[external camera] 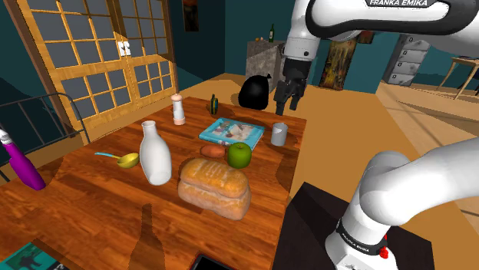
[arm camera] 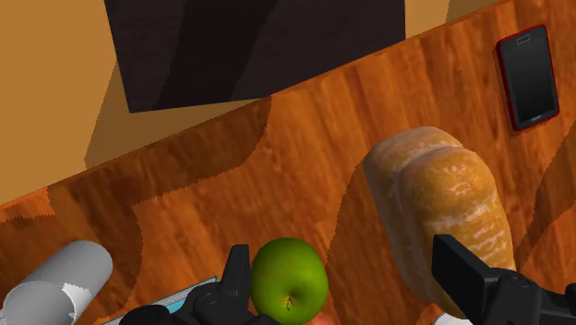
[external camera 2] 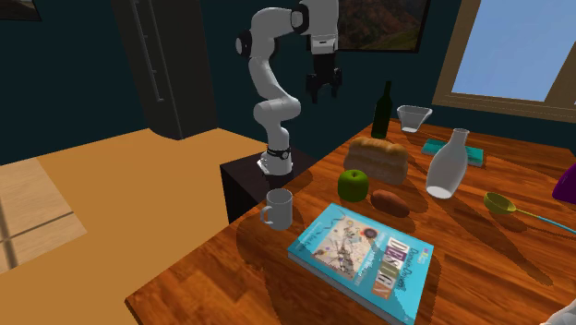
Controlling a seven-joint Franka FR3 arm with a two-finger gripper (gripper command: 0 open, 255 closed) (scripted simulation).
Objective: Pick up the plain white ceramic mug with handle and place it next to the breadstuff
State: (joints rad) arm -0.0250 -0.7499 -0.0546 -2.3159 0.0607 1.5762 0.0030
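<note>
Grey and upright, the mug (external camera: 279,133) stands near the table (external camera: 100,195) edge, just right of the book (external camera: 230,132) in the shoulder view. The gripper (external camera: 289,101) hangs well above, fingers spread and empty. Best centre it over the rim first, then descend straight.

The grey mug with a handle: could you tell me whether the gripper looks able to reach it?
Probably yes: the open black gripper hangs in free air near the grey handled mug, which stands uncovered.

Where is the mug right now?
In the shoulder view the mug stands upright on the table near its right edge, just right of the book and beyond the green apple.
</note>
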